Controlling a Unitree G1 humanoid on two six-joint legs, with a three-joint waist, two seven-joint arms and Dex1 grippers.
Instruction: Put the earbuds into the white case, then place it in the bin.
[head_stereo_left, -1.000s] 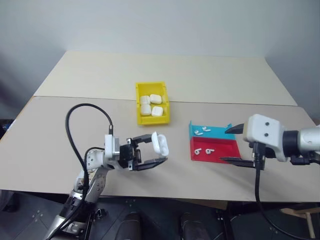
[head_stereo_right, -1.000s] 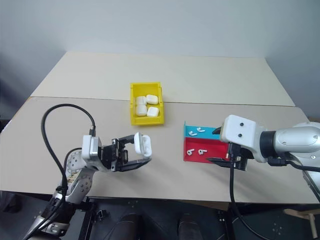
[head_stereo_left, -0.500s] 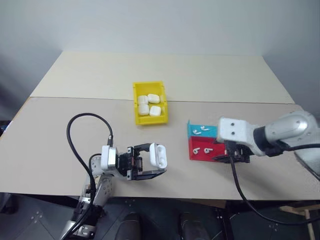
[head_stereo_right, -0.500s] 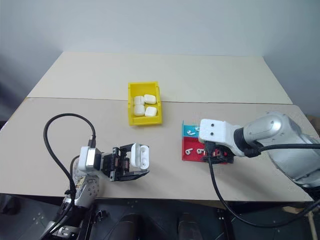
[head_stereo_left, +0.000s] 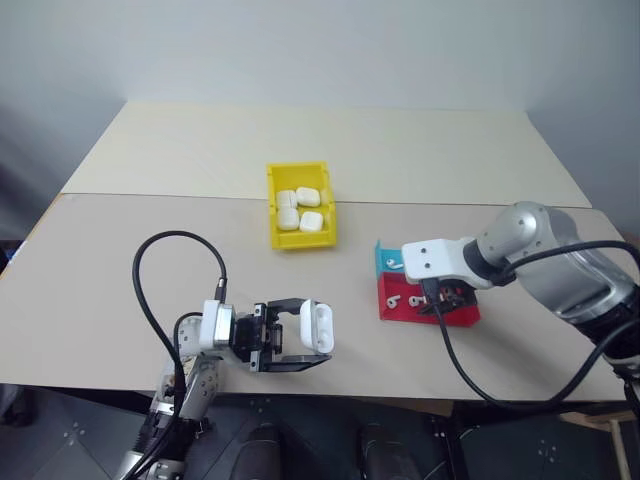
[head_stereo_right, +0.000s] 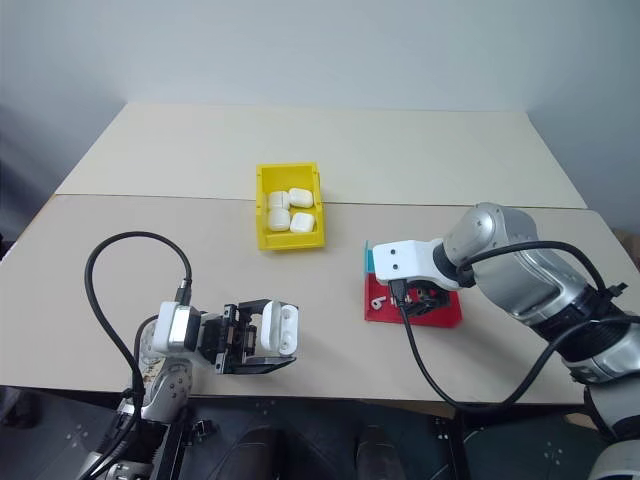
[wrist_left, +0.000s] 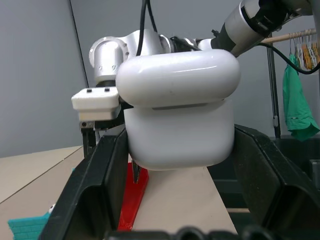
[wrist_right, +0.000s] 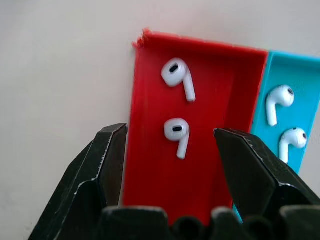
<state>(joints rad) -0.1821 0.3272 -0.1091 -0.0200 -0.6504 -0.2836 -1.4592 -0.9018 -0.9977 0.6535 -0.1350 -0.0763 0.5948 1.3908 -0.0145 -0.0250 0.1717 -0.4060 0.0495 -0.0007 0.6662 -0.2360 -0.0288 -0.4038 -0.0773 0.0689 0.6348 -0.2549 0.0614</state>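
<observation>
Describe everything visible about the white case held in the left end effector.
The small glossy white rounded plastic charging case is clamped between the two black fingers of the left end effector, above the near edge of the beige table. A seam marks its lid, which stands open. Only the fingers touch it.
</observation>
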